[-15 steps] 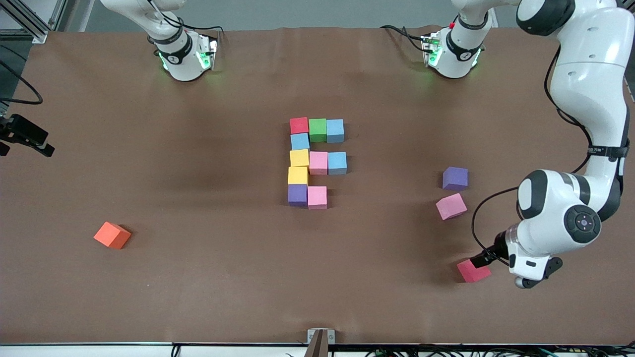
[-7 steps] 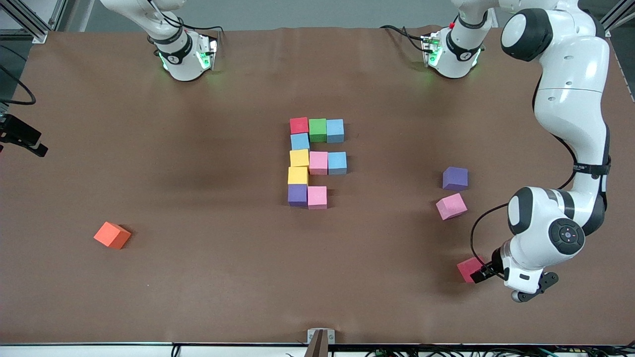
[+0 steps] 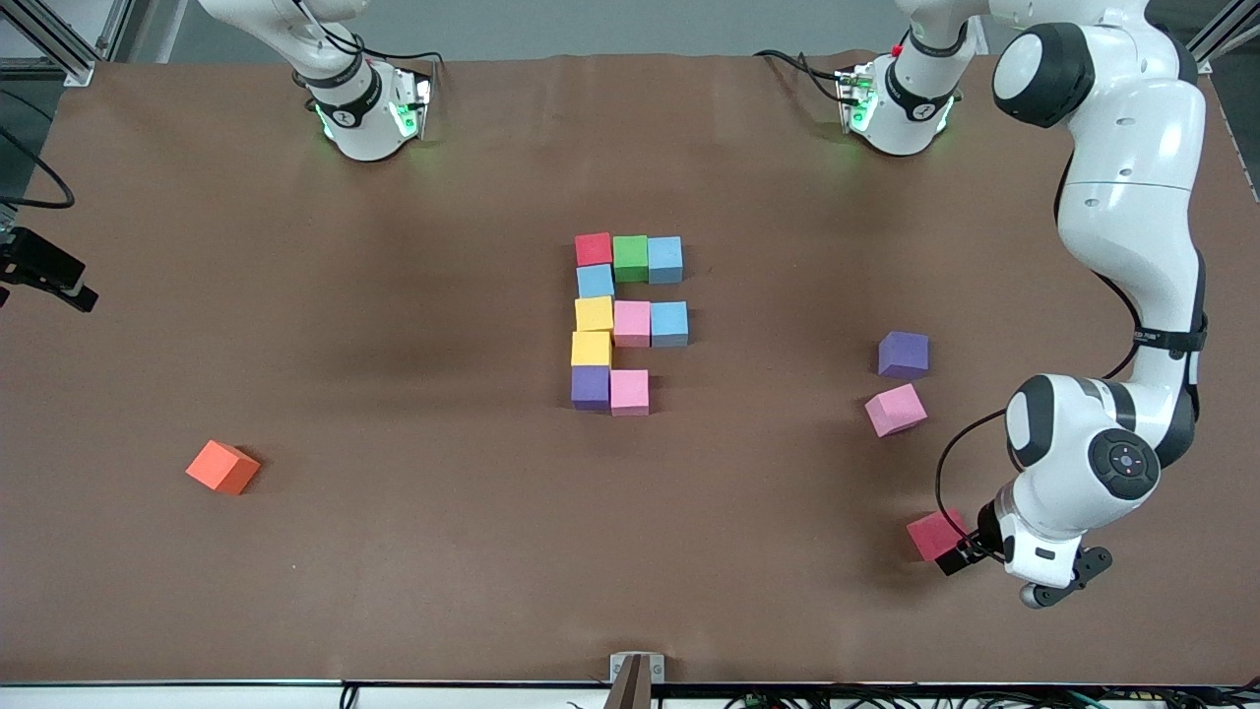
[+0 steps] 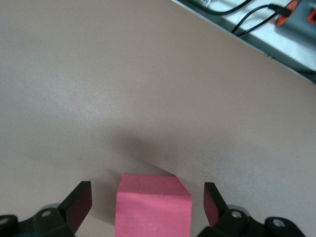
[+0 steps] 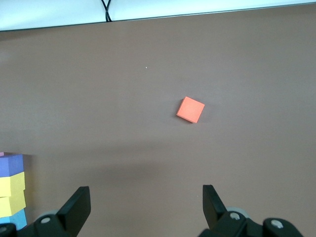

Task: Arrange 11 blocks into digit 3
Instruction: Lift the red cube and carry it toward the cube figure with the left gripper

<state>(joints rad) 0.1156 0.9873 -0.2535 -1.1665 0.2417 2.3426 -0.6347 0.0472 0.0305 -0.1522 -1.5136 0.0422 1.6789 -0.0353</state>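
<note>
At the middle of the brown worktop (image 3: 394, 295) we see ten blocks packed together. The row farthest from the front camera holds a red block (image 3: 593, 249), a green block (image 3: 630, 258) and a blue block (image 3: 665, 259). A column runs toward the camera from the red one: a second blue block (image 3: 595, 282), a yellow block (image 3: 594, 314), another yellow block (image 3: 590, 349) and a purple block (image 3: 590, 387). A pink block (image 3: 631, 323) and a third blue block (image 3: 669, 324) branch off beside the first yellow one, and a second pink block (image 3: 629, 392) sits beside the purple one.

Toward the left arm's end of the worktop lie three loose cubes: a purple cube (image 3: 903, 354), a tilted pink cube (image 3: 895, 410) nearer the camera, and a red cube (image 3: 933, 535) nearer still. The left pincer (image 3: 960, 551) is down at this red cube; in its wrist view we see the fingers (image 4: 79, 202) spread, standing apart on either side of the cube (image 4: 153, 206) without touching it.

The right pincer (image 5: 143, 207) is also spread and holds nothing, high over the worktop. Its arm waits. An orange cube (image 3: 222, 467) lies alone toward the right arm's end.
</note>
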